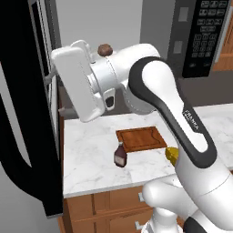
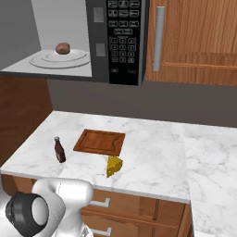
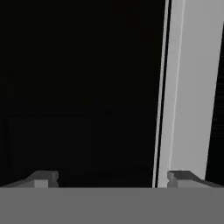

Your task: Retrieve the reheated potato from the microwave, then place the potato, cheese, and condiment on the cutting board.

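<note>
The potato point(image 2: 63, 48) lies on the round glass turntable point(image 2: 60, 59) inside the open microwave point(image 2: 122, 41); it also peeks over my arm as the potato point(image 1: 105, 49). On the counter lie the cutting board point(image 2: 100, 141), the condiment bottle point(image 2: 59, 150) at its left and the cheese wedge point(image 2: 114, 165) in front of it. My gripper point(image 1: 49, 76) points left at the swung-out microwave door point(image 1: 22, 113). In the hand view the gripper point(image 3: 113, 178) is open, with nothing between its fingers and the dark door glass just ahead.
The black door stands wide open on the left, level with my hand. A wooden wall cabinet point(image 2: 194, 41) hangs right of the microwave. The marble counter point(image 2: 152, 157) runs on to the right, with drawers point(image 2: 139, 208) below.
</note>
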